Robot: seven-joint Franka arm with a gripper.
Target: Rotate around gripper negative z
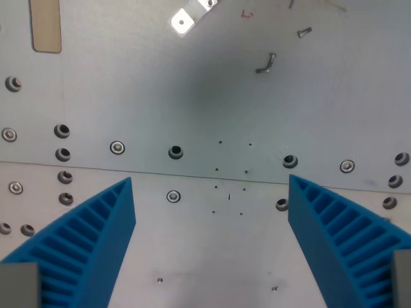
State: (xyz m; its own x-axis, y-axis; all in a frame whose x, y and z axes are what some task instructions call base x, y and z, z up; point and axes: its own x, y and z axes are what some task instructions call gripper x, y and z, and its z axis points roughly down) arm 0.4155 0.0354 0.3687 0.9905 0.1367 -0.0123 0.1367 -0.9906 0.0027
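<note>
The claw [210, 186] is spread wide and holds nothing. Its two blue fingers [96, 231] hang over the bare metal table [192, 83], close to a seam I can see. The job is only to spin the claw, so there is no thing to grab. I think it should turn slowly, stay at the same height, and keep off the bolts [174, 152] and loose screws [266, 63] below.

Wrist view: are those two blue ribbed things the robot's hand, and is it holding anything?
Yes. The hand holds nothing: its blue fingers stand wide apart, with only the bare metal plate showing between them.
</note>
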